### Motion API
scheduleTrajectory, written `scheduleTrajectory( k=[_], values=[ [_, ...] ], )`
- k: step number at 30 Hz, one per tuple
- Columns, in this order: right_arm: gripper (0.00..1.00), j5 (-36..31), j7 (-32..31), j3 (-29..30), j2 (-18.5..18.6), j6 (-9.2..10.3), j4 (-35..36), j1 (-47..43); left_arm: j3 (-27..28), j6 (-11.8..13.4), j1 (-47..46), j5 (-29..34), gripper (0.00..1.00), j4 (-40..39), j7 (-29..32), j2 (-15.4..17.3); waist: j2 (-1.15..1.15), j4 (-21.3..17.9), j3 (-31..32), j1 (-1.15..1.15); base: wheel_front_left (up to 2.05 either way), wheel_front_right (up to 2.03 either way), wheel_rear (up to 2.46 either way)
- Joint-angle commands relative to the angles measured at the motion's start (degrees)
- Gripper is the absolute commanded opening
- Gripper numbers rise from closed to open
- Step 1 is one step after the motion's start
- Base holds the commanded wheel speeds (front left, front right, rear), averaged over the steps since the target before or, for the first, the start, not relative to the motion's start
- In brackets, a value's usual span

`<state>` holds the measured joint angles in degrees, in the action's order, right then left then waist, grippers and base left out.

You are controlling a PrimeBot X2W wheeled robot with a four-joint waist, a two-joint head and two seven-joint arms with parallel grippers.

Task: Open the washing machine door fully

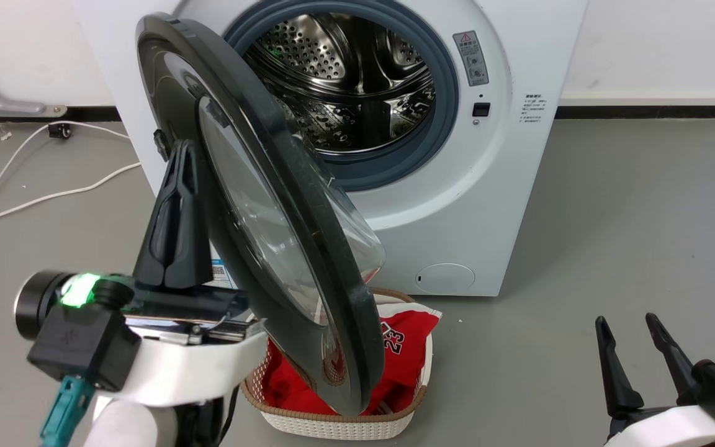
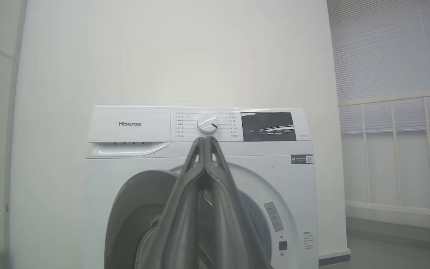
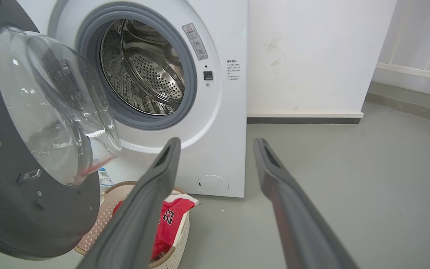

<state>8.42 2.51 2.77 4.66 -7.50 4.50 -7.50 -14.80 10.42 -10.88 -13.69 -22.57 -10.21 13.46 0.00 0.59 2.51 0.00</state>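
Note:
The washing machine door (image 1: pixel 308 205), black-rimmed with a bulging clear glass bowl, stands swung out from the white machine (image 1: pixel 494 186), nearly edge-on to the head camera. Behind it the steel drum (image 1: pixel 345 81) is exposed. My left gripper (image 1: pixel 180 149) is shut, its fingers pointing up along the door's outer face, close against it. From the left wrist, the closed fingertips (image 2: pixel 204 140) rise in front of the control panel, with the door (image 2: pixel 133 209) low and left. My right gripper (image 1: pixel 627 326) hangs open over the floor, right of the door (image 3: pixel 9 201), holding nothing.
A white woven basket (image 1: pixel 332 428) holding a red jersey (image 1: pixel 407 347) sits on the floor under the door's lower edge. White cables (image 1: pixel 53 195) trail over the grey floor at the left. A small round white cap (image 1: pixel 445 277) is low on the machine front.

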Motion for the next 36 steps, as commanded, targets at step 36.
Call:
scheduleTrajectory(
  k=[36],
  values=[
    [1.00, -0.42, -0.50, 0.27, -1.10, 0.01, -2.53, 1.21, -26.17, -7.36, 3.12, -12.66, 0.00, 11.29, 23.91, -5.23, 0.00, 0.38, -2.21, 0.00, 0.00, 0.00, 0.00]
  ],
)
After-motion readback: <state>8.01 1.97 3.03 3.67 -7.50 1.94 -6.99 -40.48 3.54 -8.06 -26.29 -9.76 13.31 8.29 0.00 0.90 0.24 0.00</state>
